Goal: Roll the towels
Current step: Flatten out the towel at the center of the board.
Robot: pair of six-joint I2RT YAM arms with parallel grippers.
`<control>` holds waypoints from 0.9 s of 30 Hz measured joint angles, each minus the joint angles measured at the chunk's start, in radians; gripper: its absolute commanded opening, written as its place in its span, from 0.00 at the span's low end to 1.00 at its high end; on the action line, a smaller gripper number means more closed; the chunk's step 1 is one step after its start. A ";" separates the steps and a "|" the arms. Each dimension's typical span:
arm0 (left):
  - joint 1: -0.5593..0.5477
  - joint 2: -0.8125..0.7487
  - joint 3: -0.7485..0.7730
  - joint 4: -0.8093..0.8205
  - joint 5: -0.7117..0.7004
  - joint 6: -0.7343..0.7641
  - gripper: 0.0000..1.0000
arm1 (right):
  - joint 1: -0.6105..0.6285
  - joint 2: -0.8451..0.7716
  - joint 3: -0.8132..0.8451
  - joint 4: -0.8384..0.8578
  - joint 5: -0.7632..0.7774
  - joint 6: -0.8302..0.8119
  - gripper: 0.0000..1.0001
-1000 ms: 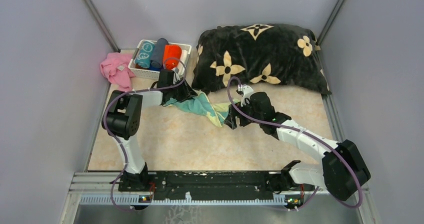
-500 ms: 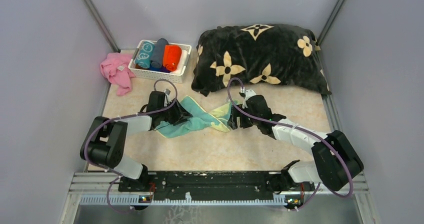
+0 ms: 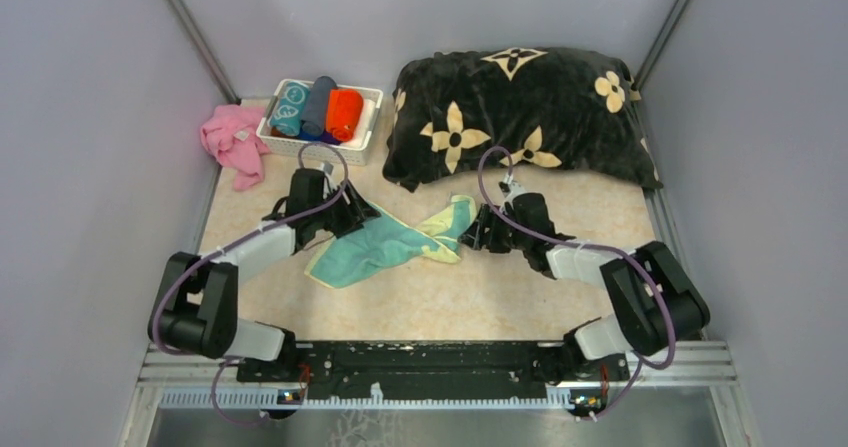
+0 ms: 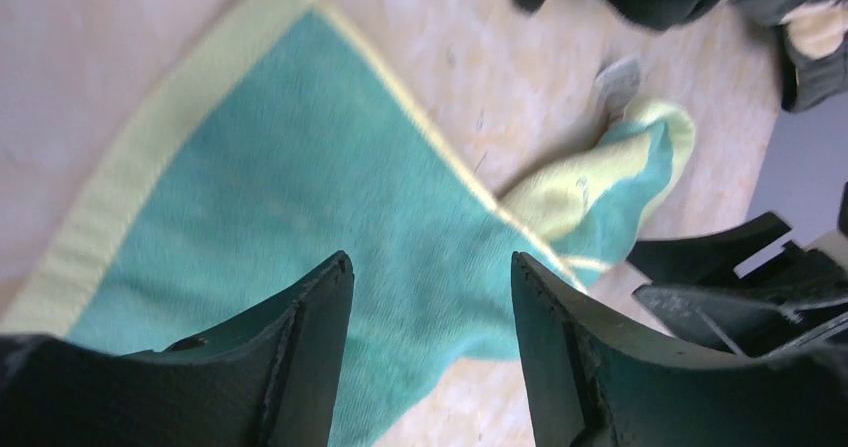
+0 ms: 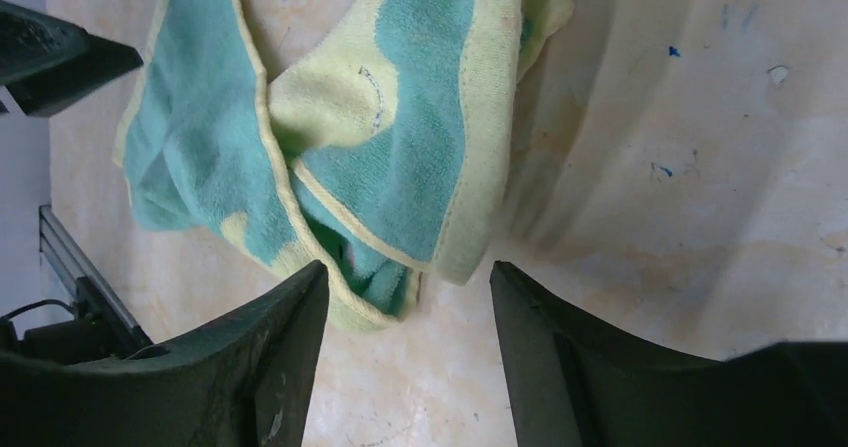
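From above: the yellow-and-teal towel (image 3: 385, 249) lies crumpled and unrolled on the table (image 3: 450, 297), stretched between the two arms. The left gripper (image 3: 362, 215) sits at its left end, and the right gripper (image 3: 468, 235) is just off its right end. Behind, a white basket (image 3: 310, 149) carries an orange-red towel (image 3: 345, 113) and a teal towel (image 3: 291, 107), both rolled. A pink cloth (image 3: 232, 142) lies beside it, with the black cushion (image 3: 510, 107) to the right.

Left wrist now: the left gripper (image 4: 430, 267) has its jaws apart with nothing pinched, and the yellow-and-teal towel (image 4: 300, 167) is spread beneath.

Right wrist: the right gripper (image 5: 408, 267) is parted too, and empty. The yellow-and-teal towel (image 5: 400, 137) lies bunched just beyond the tips.
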 measured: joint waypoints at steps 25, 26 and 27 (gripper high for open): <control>0.092 0.045 -0.071 0.060 -0.090 0.006 0.56 | -0.282 -0.310 0.240 -0.381 -0.041 -0.053 0.00; 0.092 0.018 -0.097 0.061 -0.089 -0.001 0.56 | -0.282 -0.319 0.257 -0.410 -0.038 -0.059 0.00; 0.092 -0.004 -0.116 0.062 -0.089 -0.004 0.56 | -0.282 -0.325 0.275 -0.441 -0.036 -0.061 0.00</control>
